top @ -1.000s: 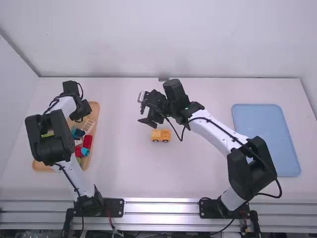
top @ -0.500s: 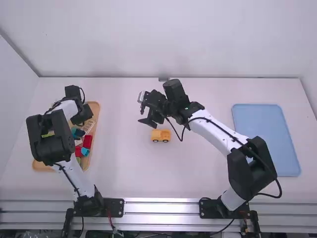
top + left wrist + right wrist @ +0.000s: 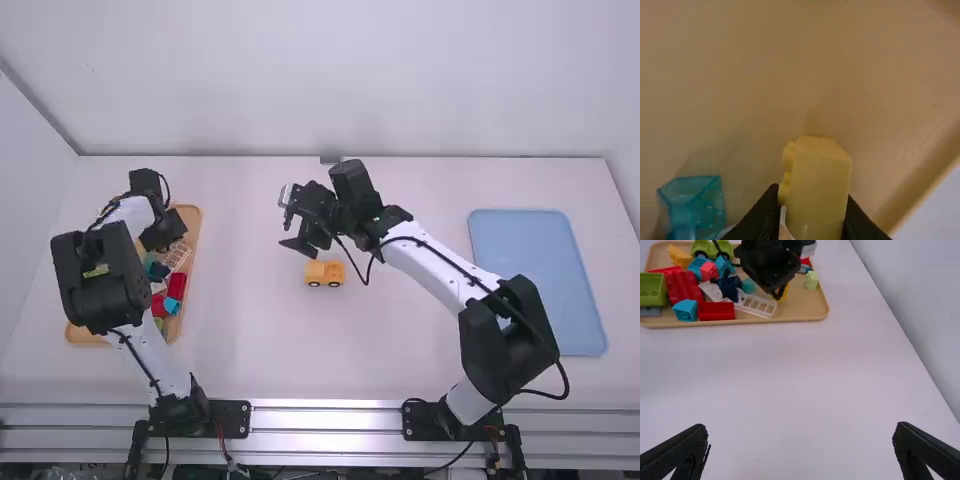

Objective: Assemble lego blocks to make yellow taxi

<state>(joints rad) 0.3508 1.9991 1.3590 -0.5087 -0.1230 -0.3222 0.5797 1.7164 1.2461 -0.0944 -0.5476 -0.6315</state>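
Observation:
In the high view my left gripper [image 3: 166,234] is low over the far part of the wooden tray [image 3: 191,212]. The left wrist view shows the left gripper [image 3: 812,200] shut on a yellow block [image 3: 818,187], studs facing sideways, above the tray floor. A bit of the yellow block [image 3: 784,293] shows under that gripper in the right wrist view. A yellow car piece with dark wheels [image 3: 324,273] stands mid-table. Just beyond it, my right gripper [image 3: 285,220] is held up, open; in the right wrist view the right gripper [image 3: 801,427] has bare table between its fingers.
Red blocks [image 3: 716,311], a white lattice piece [image 3: 756,305], teal blocks [image 3: 686,310] and green pieces [image 3: 653,289] lie in the tray. A blue tray [image 3: 538,280] rests at the table's right. Walls border the far and left sides.
The left gripper has shifted slightly over the tray, first toward the camera and to the right, then a little back left. The right arm and the yellow car piece have stayed put.

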